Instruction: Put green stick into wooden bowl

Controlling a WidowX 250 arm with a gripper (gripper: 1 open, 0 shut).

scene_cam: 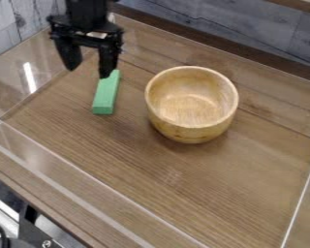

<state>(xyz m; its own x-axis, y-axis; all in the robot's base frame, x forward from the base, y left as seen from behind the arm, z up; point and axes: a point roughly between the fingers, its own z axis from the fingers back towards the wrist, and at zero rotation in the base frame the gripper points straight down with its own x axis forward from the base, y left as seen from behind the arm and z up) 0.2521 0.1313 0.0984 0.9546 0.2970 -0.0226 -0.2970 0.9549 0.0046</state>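
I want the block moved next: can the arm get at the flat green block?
Probably yes: the open black tool hovers by the flat green block's far end, and nothing seems to cover it.

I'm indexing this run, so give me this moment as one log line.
gripper: open, empty | green stick: on table, beside wooden bowl | wooden bowl: upright, nothing inside | stick not yet in bowl

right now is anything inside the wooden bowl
Nothing shows inside the wooden bowl; its inner floor and walls are in view. The green stick lies outside, beside it. What is beneath the bowl is covered and cannot be seen.
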